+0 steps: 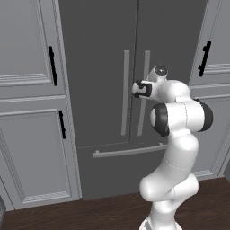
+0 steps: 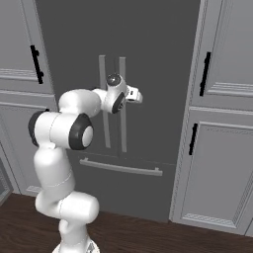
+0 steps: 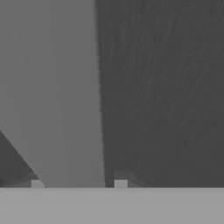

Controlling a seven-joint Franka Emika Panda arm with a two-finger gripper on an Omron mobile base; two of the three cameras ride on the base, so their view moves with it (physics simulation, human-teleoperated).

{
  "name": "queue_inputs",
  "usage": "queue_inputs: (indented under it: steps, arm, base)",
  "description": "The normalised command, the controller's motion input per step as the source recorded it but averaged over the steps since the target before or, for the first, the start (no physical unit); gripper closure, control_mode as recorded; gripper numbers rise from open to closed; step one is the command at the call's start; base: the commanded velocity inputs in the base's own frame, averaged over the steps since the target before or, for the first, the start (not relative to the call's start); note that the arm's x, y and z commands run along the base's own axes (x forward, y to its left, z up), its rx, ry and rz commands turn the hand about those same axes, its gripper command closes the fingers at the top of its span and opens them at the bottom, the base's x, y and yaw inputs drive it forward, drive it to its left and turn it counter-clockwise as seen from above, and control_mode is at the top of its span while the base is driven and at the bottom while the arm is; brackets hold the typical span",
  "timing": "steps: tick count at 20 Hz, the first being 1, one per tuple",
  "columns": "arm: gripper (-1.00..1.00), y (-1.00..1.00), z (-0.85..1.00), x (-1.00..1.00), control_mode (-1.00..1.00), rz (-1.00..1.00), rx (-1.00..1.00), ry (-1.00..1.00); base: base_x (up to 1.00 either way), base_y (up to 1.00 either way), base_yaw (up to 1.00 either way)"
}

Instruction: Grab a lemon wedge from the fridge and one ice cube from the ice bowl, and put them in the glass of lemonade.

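The fridge (image 1: 99,90) doors are closed and carry no readable writing. The fingers (image 3: 120,183) are clenched around its right-hand bar handle (image 3: 61,100).

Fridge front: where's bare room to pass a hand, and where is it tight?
Free: fridge door face between the left cabinet and the left bar handle; the door face right of the right bar handle; the strip above the drawer handle. Crowded: the narrow slot between the two upright handles, where the fingers straddle a bar.
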Motion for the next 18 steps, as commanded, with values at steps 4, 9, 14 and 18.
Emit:
queue_inputs:
  steps: [4, 9, 14, 18]
  arm:
    - [1.00, -0.86, 0.03, -0.81, -1.00, -0.09, 0.04, 0.00]
    - [1.00, -0.86, 0.00, -0.87, -1.00, -0.08, 0.07, 0.00]
    - [1.00, -0.87, 0.00, -0.87, -1.00, -0.08, 0.08, 0.00]
    - [1.00, -0.94, 0.04, -0.83, -1.00, -0.11, 0.09, 0.00]
  base:
    - [0.00, 0.00, 0.00]
    - [0.00, 0.00, 0.00]
    - [0.00, 0.00, 0.00]
    - [0.00, 0.00, 0.00]
